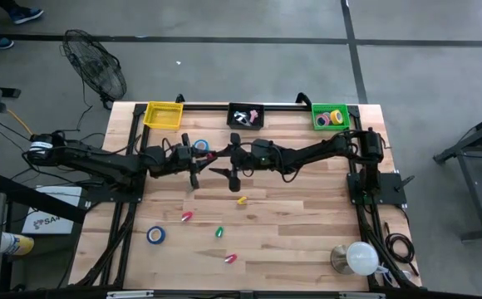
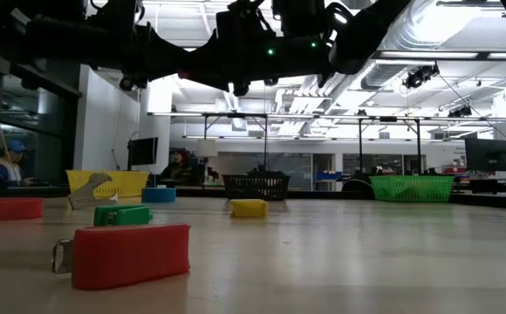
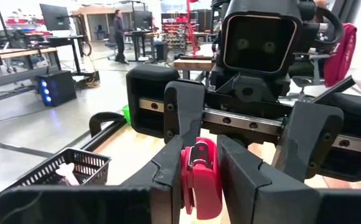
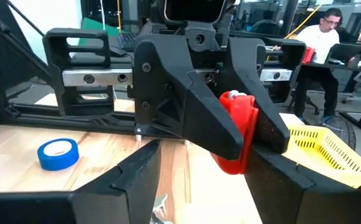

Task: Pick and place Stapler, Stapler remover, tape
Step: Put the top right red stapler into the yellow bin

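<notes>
High view puts both grippers nose to nose just toward 12 o'clock from the table's centre, the left arm reaching in from 9 o'clock and the right arm from 3 o'clock. We see the left gripper clenched on a red stapler, which stands upright between its fingers, off the wood. The right gripper faces it with its fingers spread wide on either side of the stapler, gripping nothing.

Along the 12 o'clock edge sit a yellow basket at 11, a black basket at 12 and a green basket at 1, the green one holding tape rolls. One blue tape roll lies flat on the wood at 7 o'clock. Small yellow, green and pink pieces lie scattered toward 6 o'clock.

We find a white box off the table at 8 o'clock; its dark print is too small to read.
</notes>
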Robot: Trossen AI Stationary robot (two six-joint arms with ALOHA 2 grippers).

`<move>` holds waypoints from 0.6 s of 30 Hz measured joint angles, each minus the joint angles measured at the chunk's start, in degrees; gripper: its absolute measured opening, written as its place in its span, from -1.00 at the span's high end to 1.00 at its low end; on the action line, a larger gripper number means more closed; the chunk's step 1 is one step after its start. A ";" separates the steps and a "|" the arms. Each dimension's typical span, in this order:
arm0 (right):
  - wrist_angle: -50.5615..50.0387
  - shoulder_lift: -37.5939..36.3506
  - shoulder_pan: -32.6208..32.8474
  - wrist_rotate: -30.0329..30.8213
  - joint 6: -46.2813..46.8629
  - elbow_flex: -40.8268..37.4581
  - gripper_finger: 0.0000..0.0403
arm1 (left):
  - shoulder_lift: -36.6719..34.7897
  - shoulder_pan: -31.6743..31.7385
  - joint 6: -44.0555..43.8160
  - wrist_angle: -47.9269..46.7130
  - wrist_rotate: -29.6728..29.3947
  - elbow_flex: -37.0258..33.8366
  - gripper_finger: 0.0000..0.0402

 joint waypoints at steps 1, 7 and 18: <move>-0.03 0.00 0.00 -0.15 -0.22 0.00 -0.04 | -0.02 0.02 -0.02 -0.04 0.29 -0.02 0.63; -0.89 -0.08 -0.13 -3.47 -1.26 -0.17 -0.05 | -0.07 0.02 -0.77 -0.55 3.29 -0.13 0.63; -4.60 -0.20 -0.17 -5.77 -1.28 -0.07 -0.05 | -0.09 0.04 -1.81 -0.98 6.17 -0.22 0.68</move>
